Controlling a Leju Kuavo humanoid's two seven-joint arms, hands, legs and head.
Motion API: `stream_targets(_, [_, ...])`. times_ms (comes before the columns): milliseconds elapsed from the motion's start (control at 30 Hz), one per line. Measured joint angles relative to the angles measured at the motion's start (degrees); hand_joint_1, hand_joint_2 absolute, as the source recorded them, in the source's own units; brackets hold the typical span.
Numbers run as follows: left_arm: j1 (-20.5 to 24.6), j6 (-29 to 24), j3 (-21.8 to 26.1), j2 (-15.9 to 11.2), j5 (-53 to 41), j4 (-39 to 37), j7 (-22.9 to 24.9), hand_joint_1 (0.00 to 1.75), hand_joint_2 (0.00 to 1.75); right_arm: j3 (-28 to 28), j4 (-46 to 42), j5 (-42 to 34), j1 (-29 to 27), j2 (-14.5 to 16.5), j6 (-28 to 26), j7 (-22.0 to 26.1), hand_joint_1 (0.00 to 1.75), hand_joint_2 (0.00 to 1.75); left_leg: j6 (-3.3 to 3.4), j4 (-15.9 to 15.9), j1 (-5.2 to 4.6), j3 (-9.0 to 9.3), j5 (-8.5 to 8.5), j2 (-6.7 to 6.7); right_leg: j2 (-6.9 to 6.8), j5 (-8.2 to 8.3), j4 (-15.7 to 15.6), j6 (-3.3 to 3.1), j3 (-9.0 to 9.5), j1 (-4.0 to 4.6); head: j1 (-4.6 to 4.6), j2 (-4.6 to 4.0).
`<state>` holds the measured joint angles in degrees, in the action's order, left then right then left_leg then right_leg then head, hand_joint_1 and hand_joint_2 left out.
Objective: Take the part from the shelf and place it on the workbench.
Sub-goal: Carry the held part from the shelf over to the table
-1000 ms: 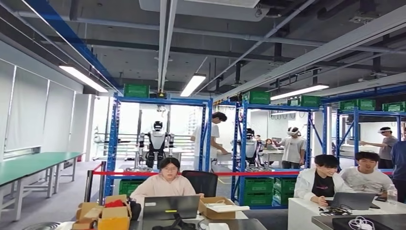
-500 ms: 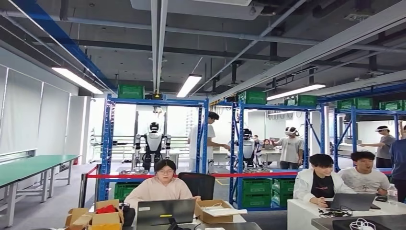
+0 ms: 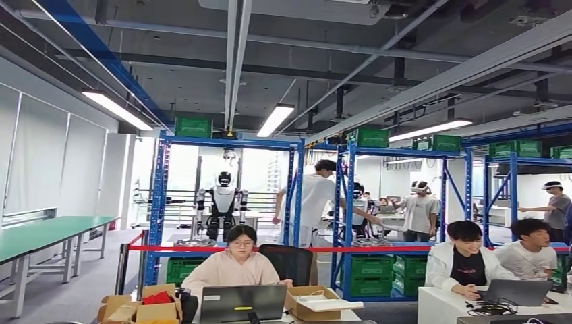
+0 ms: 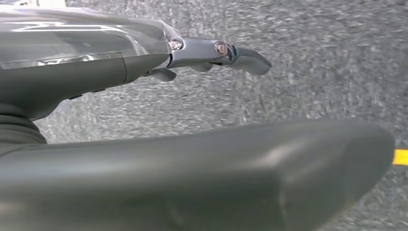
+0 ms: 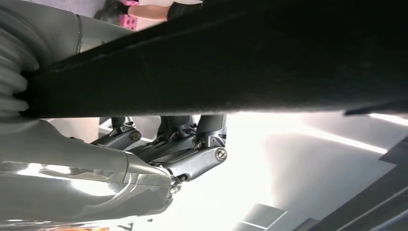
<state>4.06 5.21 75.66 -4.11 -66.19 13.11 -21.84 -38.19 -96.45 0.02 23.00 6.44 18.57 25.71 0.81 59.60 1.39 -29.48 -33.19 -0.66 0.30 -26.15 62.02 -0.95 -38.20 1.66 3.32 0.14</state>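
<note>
In the right wrist view my right hand (image 5: 183,149) has its dark fingers curled up against a long black flat part (image 5: 250,57) that crosses the whole picture; the hand appears to grip it from below. The fingertips are hidden behind the part. My left hand (image 4: 211,53) hangs over grey carpet with its fingers stretched out and nothing in it, its thick thumb (image 4: 240,173) large in the foreground. In the head view a green-topped workbench (image 3: 47,233) stands at the far left and blue shelf racks (image 3: 229,144) stand ahead.
Desks with laptops, cardboard boxes (image 3: 141,307) and seated people (image 3: 236,260) lie straight ahead. A red barrier tape (image 3: 202,248) runs before the racks. Another robot (image 3: 222,202) and a standing person (image 3: 317,202) are among the shelves. Grey floor runs along the left workbench.
The head camera has swayed, so the whole picture shifted slightly. The standing person by the racks has stepped to the right and reaches toward a shelf.
</note>
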Motion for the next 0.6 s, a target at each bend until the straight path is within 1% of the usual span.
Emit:
stream_targets(67, [0.03,-0.02,0.01,0.24,-0.01,0.00,0.09,0.00,0.00,-0.07,0.04,-0.04,0.04,0.04,-0.02,-0.07,1.75,1.75,-0.58,-0.41,0.16,0.55,0.00,0.08,-0.02,-0.26,-1.79,-0.96,0.54,0.41,-0.02,0.01])
stream_targets(100, [-0.03,-0.03,0.01,0.32,-0.01,0.00,0.14,0.00,0.00,-0.11,0.01,-0.05,0.03,0.11,-0.02,-0.09,1.75,1.75,-0.89,-0.51,0.18,0.86,-0.03,0.18,-0.04,-0.29,-2.94,-1.29,1.40,0.31,-0.02,0.02])
stream_targets(133, [-0.05,-0.03,0.00,0.41,-0.02,0.00,0.14,0.00,0.00,-0.15,-0.02,-0.05,0.03,0.20,-0.02,-0.13,1.75,1.75,-1.05,-0.12,0.17,1.17,-0.06,0.28,-0.06,-0.38,-3.89,-1.34,2.35,0.19,-0.02,0.01])
stream_targets(167, [0.02,-0.03,0.00,0.48,-0.03,0.00,0.14,0.00,0.00,-0.19,-0.04,-0.07,0.10,0.29,-0.02,-0.17,1.75,1.75,-1.12,0.99,0.16,0.91,-0.36,0.34,-0.10,-0.48,-4.71,-1.45,3.42,0.01,-0.03,0.00])
stream_targets(200, [0.13,-0.07,0.00,0.53,-0.04,0.00,0.14,0.00,0.00,-0.21,-0.05,-0.07,0.19,0.38,-0.02,-0.21,1.75,1.75,-1.19,3.23,0.15,-0.18,-1.05,0.37,-0.16,-0.64,-5.37,-1.47,4.37,-0.18,-0.05,-0.01])
stream_targets(233, [0.22,-0.14,0.00,0.51,-0.05,0.00,0.13,0.00,0.00,-0.23,-0.04,-0.08,0.23,0.43,-0.02,-0.25,1.75,1.75,-1.29,6.39,0.16,-2.04,-2.10,0.38,-0.20,-0.96,-5.63,-1.51,5.02,-0.22,-0.07,-0.01])
stream_targets(267, [0.21,-0.21,0.01,0.47,-0.05,0.00,0.14,0.00,0.00,-0.26,-0.02,-0.08,0.20,0.46,-0.02,-0.27,1.75,1.75,-1.47,9.76,0.19,-4.44,-3.36,0.38,-0.20,-1.37,-5.68,-1.55,5.49,-0.26,-0.08,-0.01])
stream_targets(300, [0.11,-0.28,0.01,0.42,-0.06,0.00,0.17,0.00,0.00,-0.31,0.02,-0.08,0.08,0.47,-0.02,-0.29,1.75,1.75,-1.69,12.42,0.27,-6.71,-4.32,0.39,-0.14,-1.84,-5.67,-1.50,5.95,-0.32,-0.08,-0.01])
stream_targets(333, [-0.06,-0.32,0.01,0.38,-0.07,0.00,0.20,0.00,0.00,-0.34,0.08,-0.09,-0.07,0.47,-0.02,-0.30,1.75,1.75,-1.93,13.66,0.41,-8.36,-4.44,0.39,-0.06,-2.36,-5.65,-1.40,6.53,-0.40,-0.08,-0.01])
stream_targets(367, [-0.18,-0.32,0.01,0.38,-0.07,0.00,0.22,0.00,0.00,-0.39,0.13,-0.09,-0.17,0.47,-0.02,-0.31,1.75,1.75,-2.20,12.96,0.58,-9.11,-3.29,0.40,0.02,-2.96,-5.60,-1.21,7.24,-0.53,-0.08,-0.01])
stream_targets(400, [-0.25,-0.32,0.01,0.38,-0.08,0.00,0.24,0.00,0.00,-0.43,0.17,-0.10,-0.22,0.47,-0.02,-0.31,1.75,1.75,-2.56,10.46,0.81,-8.98,-0.88,0.40,0.07,-3.68,-5.47,-0.90,8.08,-0.72,-0.08,-0.01])
stream_targets(433, [-0.30,-0.31,0.01,0.41,-0.08,-0.01,0.24,0.00,0.00,-0.45,0.21,-0.12,-0.26,0.46,-0.02,-0.31,1.75,1.75,-3.02,7.23,1.08,-8.38,2.07,0.41,0.06,-4.53,-5.26,-0.47,8.85,-0.88,-0.08,-0.01])
stream_targets(467, [-0.28,-0.31,0.01,0.45,-0.08,-0.02,0.22,0.00,0.00,-0.48,0.27,-0.13,-0.28,0.45,-0.02,-0.32,1.75,1.75,-3.29,4.30,1.13,-7.96,4.18,0.43,0.05,-5.32,-4.88,0.00,9.45,-1.02,-0.08,-0.01])
stream_targets(500, [-0.25,-0.31,0.01,0.49,-0.08,-0.02,0.22,0.00,0.00,-0.50,0.33,-0.14,-0.29,0.44,-0.03,-0.32,1.75,1.75,-3.08,2.49,1.07,-7.75,5.56,0.44,0.05,-5.98,-4.52,0.45,9.65,-1.09,-0.07,-0.01])
stream_targets(533, [-0.26,-0.31,0.01,0.53,-0.08,-0.03,0.22,0.00,0.00,-0.54,0.38,-0.14,-0.32,0.44,-0.03,-0.34,1.75,1.75,-2.66,1.84,0.88,-7.86,5.95,0.43,0.05,-6.44,-4.25,0.83,9.60,-1.11,-0.08,-0.01])
stream_targets(567, [-0.26,-0.31,0.01,0.55,-0.10,-0.03,0.23,0.00,0.00,-0.59,0.42,-0.15,-0.34,0.44,-0.04,-0.36,1.75,1.75,-2.00,1.83,0.59,-8.11,5.64,0.43,0.07,-6.70,-4.13,1.11,9.54,-1.16,-0.09,-0.01])
stream_targets(600, [-0.29,-0.31,0.01,0.55,-0.12,-0.03,0.22,0.00,0.00,-0.63,0.41,-0.15,-0.37,0.44,-0.04,-0.38,1.75,1.75,-1.41,1.92,0.56,-8.02,5.67,0.39,0.06,-6.97,-4.22,1.35,9.54,-1.21,-0.11,-0.01])
